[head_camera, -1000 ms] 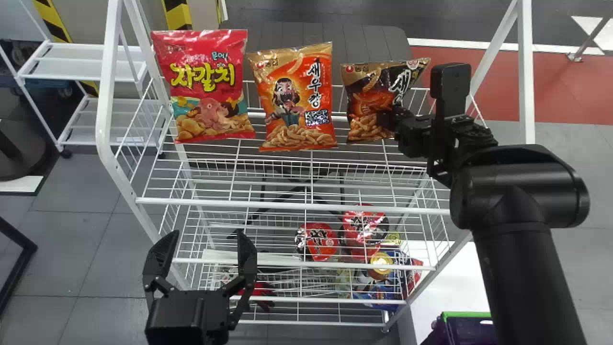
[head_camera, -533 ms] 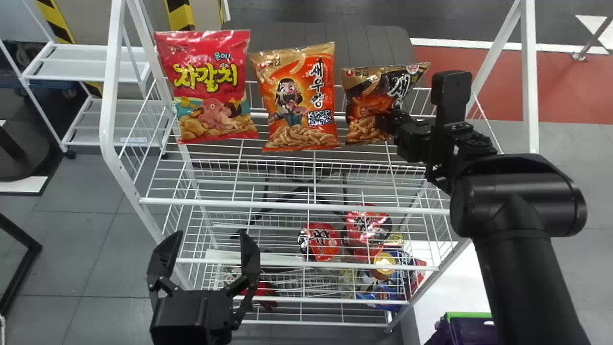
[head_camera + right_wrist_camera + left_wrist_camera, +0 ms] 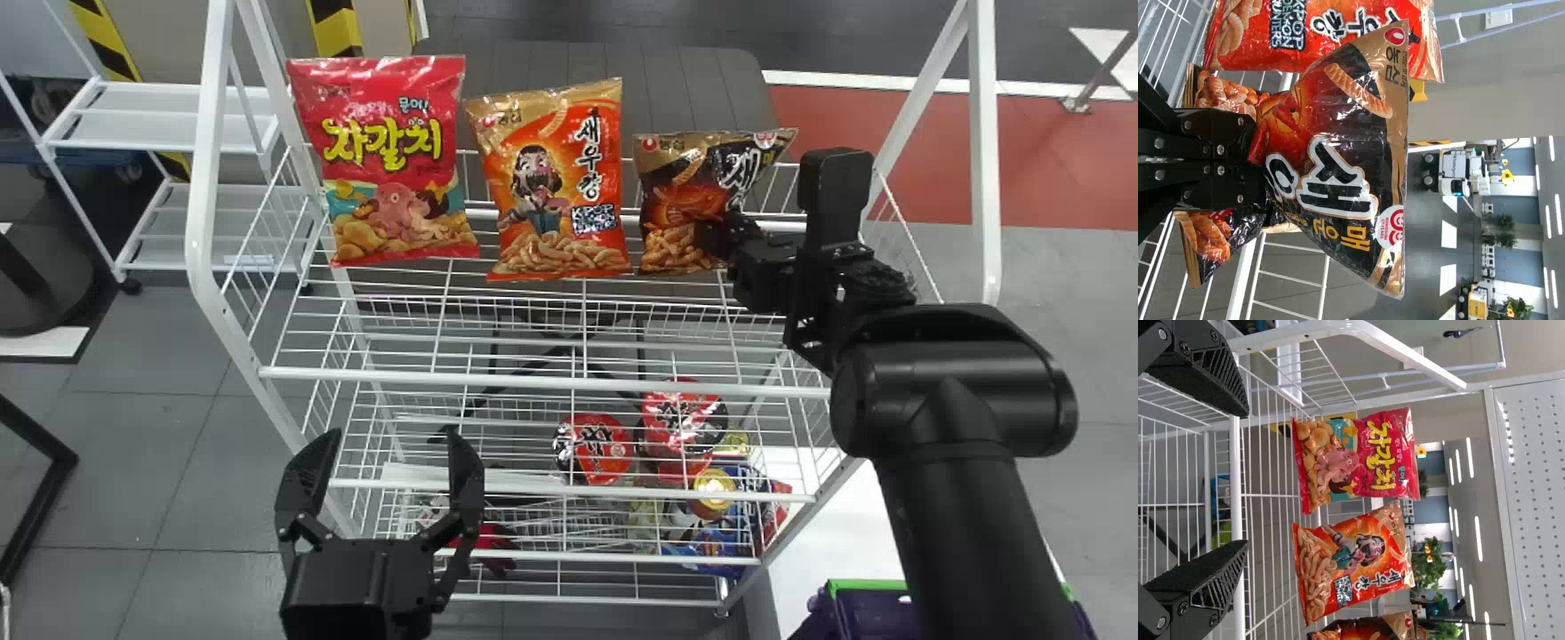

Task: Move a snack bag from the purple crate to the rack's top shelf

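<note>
Snack bag (image 3: pixel 1345 133) between right jaws, apparently pinched low.

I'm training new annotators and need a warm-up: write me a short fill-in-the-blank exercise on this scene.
The black snack bag is gripped by the ____ tool.
The orange bag stands between the black snack bag and the ____ bag.
The fingers of the left tool are ____.
The purple crate has a ____ rim.

Missing words: right; red; open; green
</note>
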`<state>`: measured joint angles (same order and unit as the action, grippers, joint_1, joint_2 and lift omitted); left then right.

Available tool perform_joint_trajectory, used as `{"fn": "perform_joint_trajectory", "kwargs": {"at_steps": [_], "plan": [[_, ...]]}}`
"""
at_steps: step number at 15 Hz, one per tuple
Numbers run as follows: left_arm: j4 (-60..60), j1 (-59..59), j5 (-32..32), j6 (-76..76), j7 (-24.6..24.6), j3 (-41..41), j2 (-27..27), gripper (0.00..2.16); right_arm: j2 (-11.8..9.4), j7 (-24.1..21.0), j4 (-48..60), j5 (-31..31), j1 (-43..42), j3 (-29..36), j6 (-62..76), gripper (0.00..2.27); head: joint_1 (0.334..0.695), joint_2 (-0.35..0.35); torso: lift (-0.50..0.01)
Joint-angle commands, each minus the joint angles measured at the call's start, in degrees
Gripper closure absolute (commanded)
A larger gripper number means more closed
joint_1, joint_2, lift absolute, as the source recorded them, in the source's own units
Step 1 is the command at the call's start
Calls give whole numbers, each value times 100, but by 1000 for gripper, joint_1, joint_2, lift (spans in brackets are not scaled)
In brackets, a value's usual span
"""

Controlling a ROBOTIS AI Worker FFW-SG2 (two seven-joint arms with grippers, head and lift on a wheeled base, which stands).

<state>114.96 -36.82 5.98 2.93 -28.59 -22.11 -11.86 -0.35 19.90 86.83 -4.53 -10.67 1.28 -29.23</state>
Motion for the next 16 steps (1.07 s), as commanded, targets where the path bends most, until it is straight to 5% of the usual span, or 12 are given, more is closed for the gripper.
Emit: {"fn": "perform_joint_trajectory", "kwargs": {"at_steps": [1,13,16], "plan": [[0,0,0,10,-15,5,0,137,40,-65,-8,5,4,-49,26,1970,695,-43,0],[-35,17,-9,45,3,5,0,137,40,-144,-404,58,4,-110,501,1403,695,-34,0],[-35,17,-9,45,-6,5,0,137,40,-153,-492,84,4,-110,676,535,695,-34,0]]}}
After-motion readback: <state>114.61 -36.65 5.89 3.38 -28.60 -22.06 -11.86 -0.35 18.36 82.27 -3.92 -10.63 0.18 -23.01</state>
